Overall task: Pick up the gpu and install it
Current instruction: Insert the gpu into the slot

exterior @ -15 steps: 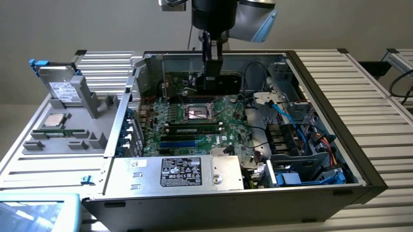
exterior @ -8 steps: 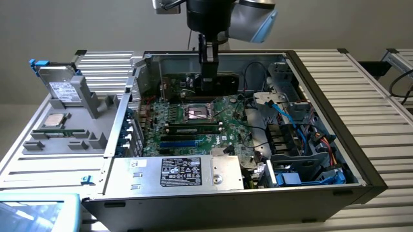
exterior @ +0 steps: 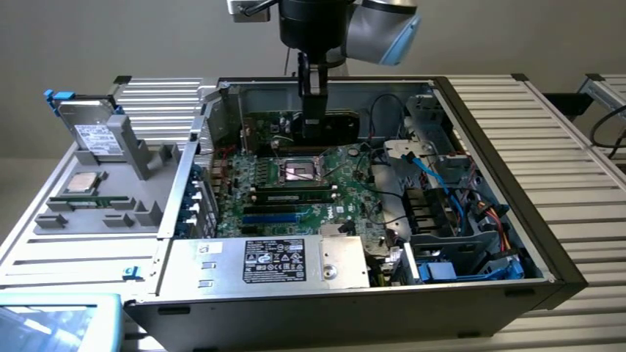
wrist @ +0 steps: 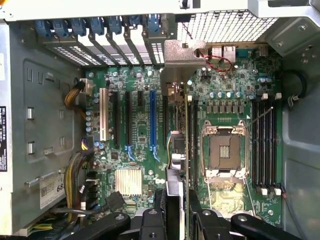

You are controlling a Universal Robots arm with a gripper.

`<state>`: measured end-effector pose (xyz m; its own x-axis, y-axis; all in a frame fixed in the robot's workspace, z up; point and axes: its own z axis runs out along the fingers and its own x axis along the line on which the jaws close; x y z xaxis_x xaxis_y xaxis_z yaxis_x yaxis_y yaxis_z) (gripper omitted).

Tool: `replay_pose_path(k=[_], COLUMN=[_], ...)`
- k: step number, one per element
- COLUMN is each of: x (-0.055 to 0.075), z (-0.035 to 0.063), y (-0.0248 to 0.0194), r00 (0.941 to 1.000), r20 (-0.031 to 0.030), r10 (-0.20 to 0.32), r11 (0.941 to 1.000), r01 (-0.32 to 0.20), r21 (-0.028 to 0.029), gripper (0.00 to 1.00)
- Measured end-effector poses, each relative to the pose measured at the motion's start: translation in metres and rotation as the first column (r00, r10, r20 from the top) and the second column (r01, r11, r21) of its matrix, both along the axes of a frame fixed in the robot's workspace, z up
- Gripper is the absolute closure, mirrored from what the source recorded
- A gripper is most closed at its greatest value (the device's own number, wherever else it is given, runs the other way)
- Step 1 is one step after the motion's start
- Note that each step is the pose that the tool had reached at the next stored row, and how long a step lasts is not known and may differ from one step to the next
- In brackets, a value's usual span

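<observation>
Currently: one dark two-fingered gripper [wrist: 176,212] on the grey robot arm [exterior: 383,29] reaches down into the open black desktop computer case [exterior: 509,220]. It is clamped on the gpu [wrist: 175,150], the thin flat green circuit card with a dark face. One finger presses each face.

Wrist view: card seen edge-on, standing upright over the green motherboard [wrist: 235,75]. Its one narrow silver metal bracket [wrist: 182,60] sits at the end toward the perforated rear wall. The card lies between the single long blue expansion slot [wrist: 152,117] and the one square, open, empty processor socket [wrist: 220,150]. Whether its lower edge touches a slot I cannot tell.

Exterior view: gripper [exterior: 315,125] hangs over the far half of the board, with the card's dark face [exterior: 341,126] just beside it.

Count on the board, wrist view:
- one white slot [wrist: 103,115]
- four black memory slots [wrist: 264,145] beyond the socket
- one small ribbed silver heatsink [wrist: 128,181]

On the grey moulded parts tray [exterior: 146,169], at the exterior view's left of the case:
- one silver boxy drive with a white label [exterior: 93,136], standing tilted
- one square silver processor chip [exterior: 80,182], lying flat
</observation>
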<state>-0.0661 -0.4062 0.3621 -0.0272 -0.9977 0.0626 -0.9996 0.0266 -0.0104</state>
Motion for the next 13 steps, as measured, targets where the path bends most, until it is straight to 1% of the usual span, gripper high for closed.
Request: replay_pose_path(k=[13], x=[-0.0018], z=[-0.0047], y=[0.0000], r00=[1.0000], r20=[0.0001], r10=[0.000], r11=[1.0000], r01=[0.000], r21=[0.0002], gripper=[0.72])
